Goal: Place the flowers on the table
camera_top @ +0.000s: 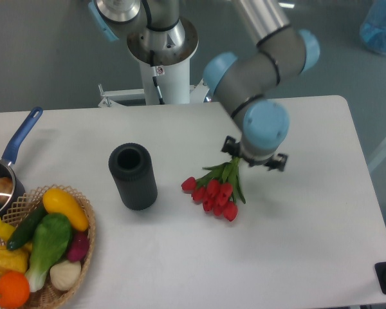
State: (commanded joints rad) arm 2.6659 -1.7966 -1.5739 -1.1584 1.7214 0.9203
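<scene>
The flowers [215,192], a bunch of red tulips with green leaves, lie on the white table [296,244] right of centre. Their blooms point down-left and their stems run up-right toward the arm. My gripper [255,158] hangs just above the stem end. It is seen from above under the blue wrist joint. Its black fingers [280,161] stand spread, so it is open and no longer grips the stems. The tips of the stems are hidden under the gripper.
A black cylinder vase [133,176] stands upright left of the flowers. At the front left is a wicker basket [83,248] with vegetables and fruit. A blue-handled pot [6,170] sits at the left edge. The robot base [161,58] is behind the table.
</scene>
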